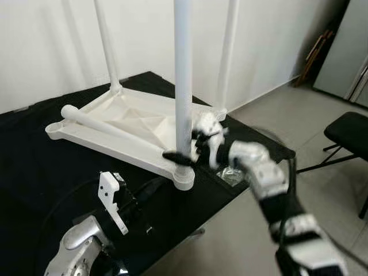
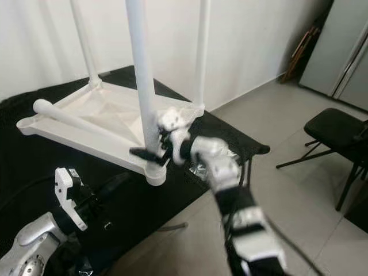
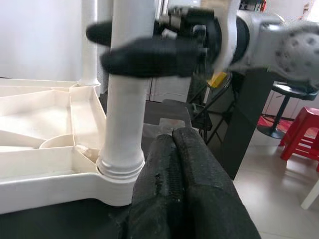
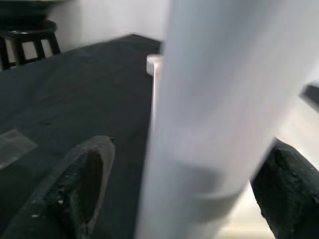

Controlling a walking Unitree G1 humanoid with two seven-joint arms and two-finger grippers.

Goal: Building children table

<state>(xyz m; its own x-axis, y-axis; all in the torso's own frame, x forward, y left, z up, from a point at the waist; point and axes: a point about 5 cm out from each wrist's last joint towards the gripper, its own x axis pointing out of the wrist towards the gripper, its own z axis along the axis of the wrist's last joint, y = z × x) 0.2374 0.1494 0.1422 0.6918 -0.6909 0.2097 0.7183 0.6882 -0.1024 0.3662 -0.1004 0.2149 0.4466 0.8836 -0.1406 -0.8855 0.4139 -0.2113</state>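
A white plastic children's table [image 1: 75, 136] lies upside down on a black cloth. Three legs stand upright in its corners: the near leg [image 1: 183, 75], a back-left leg [image 1: 108, 46] and a back-right leg [image 1: 227, 52]. Another leg [image 1: 103, 127] lies loose across the underside. My right gripper [image 1: 183, 155] straddles the near leg just above its socket [image 3: 119, 167], open, one finger [image 4: 82, 189] standing a little off the leg. My left gripper [image 3: 173, 137] is shut on nothing, low by the front edge and pointing at that socket.
A clear plastic bag [image 1: 233, 175] lies on the cloth beside the near corner. The cloth's edge drops to a grey tiled floor [image 1: 253, 241] on the right. A black chair [image 1: 351, 132] stands at the right and a white wall [image 1: 52, 46] is close behind.
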